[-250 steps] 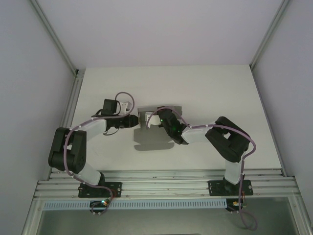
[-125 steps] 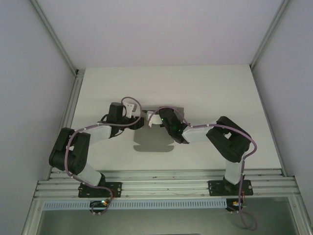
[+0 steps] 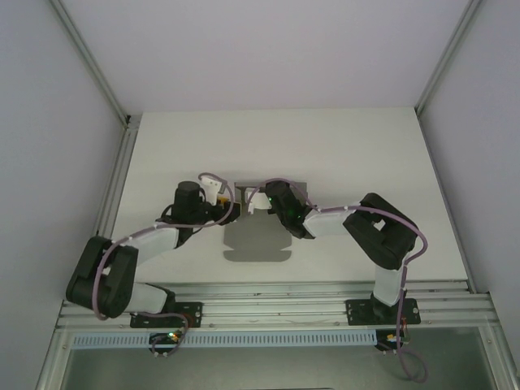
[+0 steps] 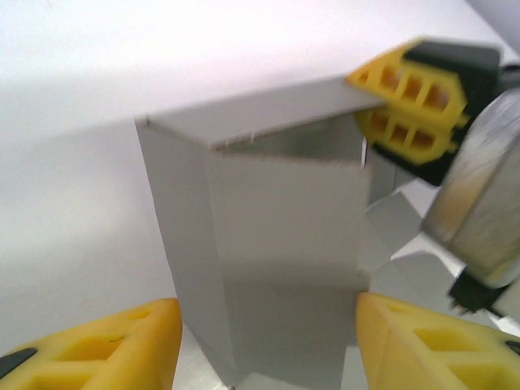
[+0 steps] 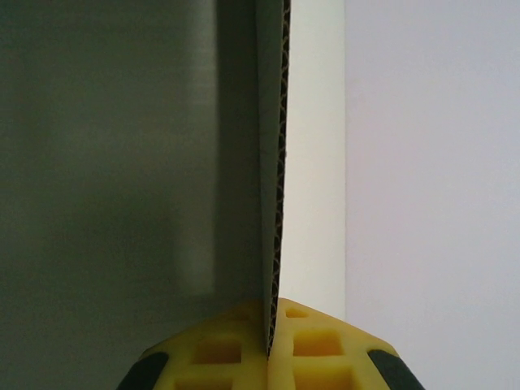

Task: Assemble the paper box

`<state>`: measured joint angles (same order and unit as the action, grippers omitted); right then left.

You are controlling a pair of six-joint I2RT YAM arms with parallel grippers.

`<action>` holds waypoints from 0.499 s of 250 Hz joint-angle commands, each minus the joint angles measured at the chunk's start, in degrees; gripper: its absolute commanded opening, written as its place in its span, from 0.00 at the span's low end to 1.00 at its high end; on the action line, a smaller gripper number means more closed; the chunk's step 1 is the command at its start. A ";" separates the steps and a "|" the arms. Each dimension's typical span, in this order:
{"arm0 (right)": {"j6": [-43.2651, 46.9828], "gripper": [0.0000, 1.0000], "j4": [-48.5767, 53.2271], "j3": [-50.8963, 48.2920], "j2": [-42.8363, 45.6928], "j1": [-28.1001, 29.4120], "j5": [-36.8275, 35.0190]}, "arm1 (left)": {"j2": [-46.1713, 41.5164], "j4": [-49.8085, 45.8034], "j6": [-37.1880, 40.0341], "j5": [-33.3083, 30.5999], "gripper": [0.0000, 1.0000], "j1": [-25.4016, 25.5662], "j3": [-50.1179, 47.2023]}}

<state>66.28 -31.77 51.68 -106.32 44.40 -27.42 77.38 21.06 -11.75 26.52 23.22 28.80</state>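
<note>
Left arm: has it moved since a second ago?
Yes. The left arm's elbow has swung back toward the near rail, while the left gripper stays beside the paper box.

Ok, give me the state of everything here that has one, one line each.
paper box: partly folded, grey panels standing up, not yet closed.
right gripper: shut on an edge of the paper box.
left gripper: open, beside the paper box.
</note>
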 commanded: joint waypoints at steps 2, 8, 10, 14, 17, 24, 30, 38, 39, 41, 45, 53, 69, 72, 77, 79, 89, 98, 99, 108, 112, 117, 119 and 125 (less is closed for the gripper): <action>0.86 0.00 3.77 -1.31 2.20 0.24 1.87 | -2.20 -2.86 2.57 -3.68 0.58 0.22 0.14; 0.87 0.00 3.40 -1.31 2.55 0.25 1.84 | -2.01 -3.54 2.69 -4.49 0.57 0.17 0.51; 0.87 0.00 3.30 -1.38 2.64 0.25 1.84 | -1.90 -3.72 2.69 -4.60 0.57 0.11 0.59; 0.83 0.00 3.24 -1.32 2.88 0.25 1.80 | -1.62 -3.95 2.77 -4.57 0.56 0.02 0.79; 0.83 0.00 3.20 -1.32 3.00 0.21 1.80 | -1.43 -4.00 2.73 -4.43 0.56 -0.06 0.89; 0.98 0.00 2.98 -1.39 3.39 0.25 1.75 | -0.69 -4.01 2.75 -4.14 0.56 -0.02 1.25; 1.22 0.00 2.80 -1.32 3.55 0.24 1.76 | -0.04 -4.07 2.44 -3.55 0.56 -0.07 1.55; 1.63 0.00 2.84 -1.28 3.84 0.25 1.68 | 0.89 -3.90 2.32 -2.19 0.56 -0.08 1.98; 1.65 0.00 2.84 -1.26 3.89 0.20 1.67 | 1.00 -3.91 2.29 -2.05 0.57 -0.09 2.01; 1.72 0.00 2.81 -1.24 3.99 0.24 1.60 | 1.27 -3.87 2.29 -1.73 0.57 -0.06 2.09; 2.06 0.00 2.73 -1.22 3.94 0.25 1.36 | 1.70 -3.84 2.34 -1.13 0.58 -0.02 2.29; 2.75 0.00 1.91 -1.22 4.03 0.25 0.91 | 2.59 -3.26 1.77 -0.33 0.60 -0.04 2.57; 4.31 0.00 -0.84 -1.66 4.32 0.29 0.59 | 3.81 -0.66 0.87 0.85 0.62 -0.08 2.60; 4.47 0.00 -0.82 -1.65 4.45 0.33 0.65 | 4.07 -0.06 0.72 0.97 0.62 -0.08 2.57; 4.67 0.00 -0.48 -1.60 4.68 0.39 0.72 | 4.44 0.79 0.45 1.22 0.62 -0.09 2.58; 4.67 0.00 -0.27 -1.52 4.76 0.41 0.75 | 4.62 1.10 0.31 1.29 0.62 -0.04 2.65; 4.59 0.00 0.91 -1.42 5.22 0.64 0.89 | 5.39 2.13 -0.09 1.21 0.62 -0.08 2.99; 4.47 0.00 1.18 -1.57 5.55 0.85 0.92 | 6.17 2.79 -0.06 1.66 0.62 -0.02 3.34; 4.52 0.00 1.18 -1.62 5.62 0.86 0.90 | 6.19 2.77 -0.05 1.67 0.62 -0.02 3.40; 4.76 0.00 0.98 -1.75 5.84 1.03 0.50 | 6.99 2.80 0.32 2.17 0.62 -0.02 3.84; 4.74 0.00 0.82 -1.91 5.99 1.11 0.31 | 7.26 2.80 0.47 2.15 0.62 0.04 3.99; 4.76 0.00 0.38 -2.13 6.11 1.13 0.19 | 7.62 2.83 0.57 2.22 0.62 0.09 4.28; 4.81 0.00 0.19 -2.22 6.21 1.15 0.18 | 7.72 2.84 0.60 2.30 0.62 0.14 4.32; 4.77 0.00 -0.12 -2.51 6.47 1.21 0.20 | 8.09 3.08 0.76 2.39 0.62 0.28 4.42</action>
<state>69.47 -30.57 50.76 -102.41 44.75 -26.83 83.66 21.28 -10.90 26.76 23.22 30.74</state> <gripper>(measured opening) 0.049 0.619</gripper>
